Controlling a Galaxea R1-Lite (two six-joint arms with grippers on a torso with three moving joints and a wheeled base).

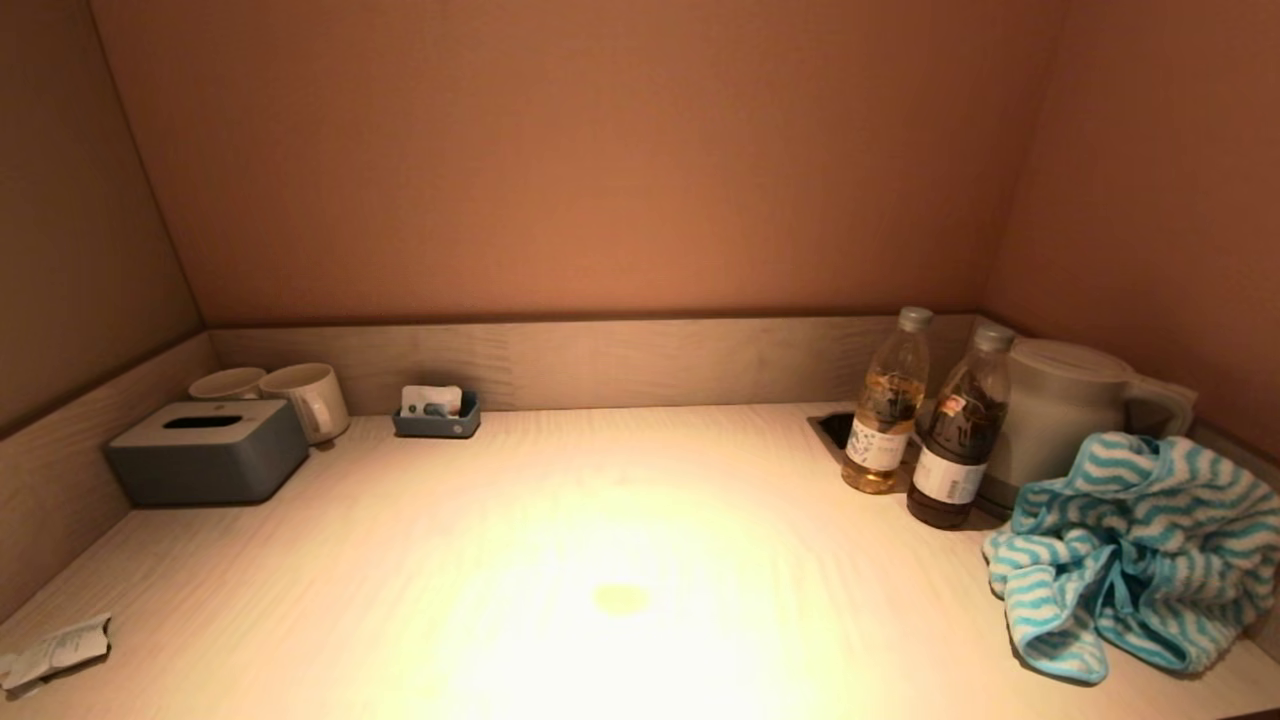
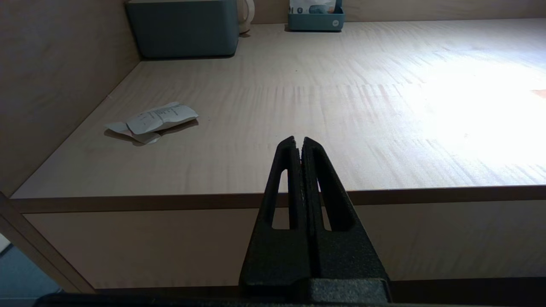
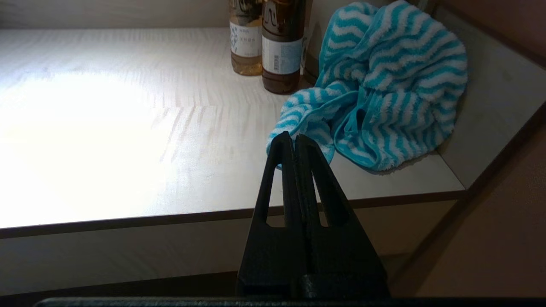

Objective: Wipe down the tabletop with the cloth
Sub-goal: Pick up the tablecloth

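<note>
A blue-and-white striped cloth (image 1: 1140, 550) lies bunched at the right end of the pale wooden tabletop (image 1: 600, 520), against the side wall; it also shows in the right wrist view (image 3: 384, 85). My right gripper (image 3: 295, 137) is shut and empty, held before the table's front edge, short of the cloth. My left gripper (image 2: 298, 140) is shut and empty, held before the front edge near the table's left end. Neither gripper shows in the head view. A small yellowish spot (image 1: 620, 598) lies on the tabletop near the front middle.
Two bottles (image 1: 885, 405) (image 1: 960, 430) and a grey kettle (image 1: 1060, 410) stand beside the cloth. A grey tissue box (image 1: 205, 450), two mugs (image 1: 305, 398) and a small blue tray (image 1: 437, 415) sit back left. Crumpled paper (image 1: 55, 650) lies front left. Low walls border three sides.
</note>
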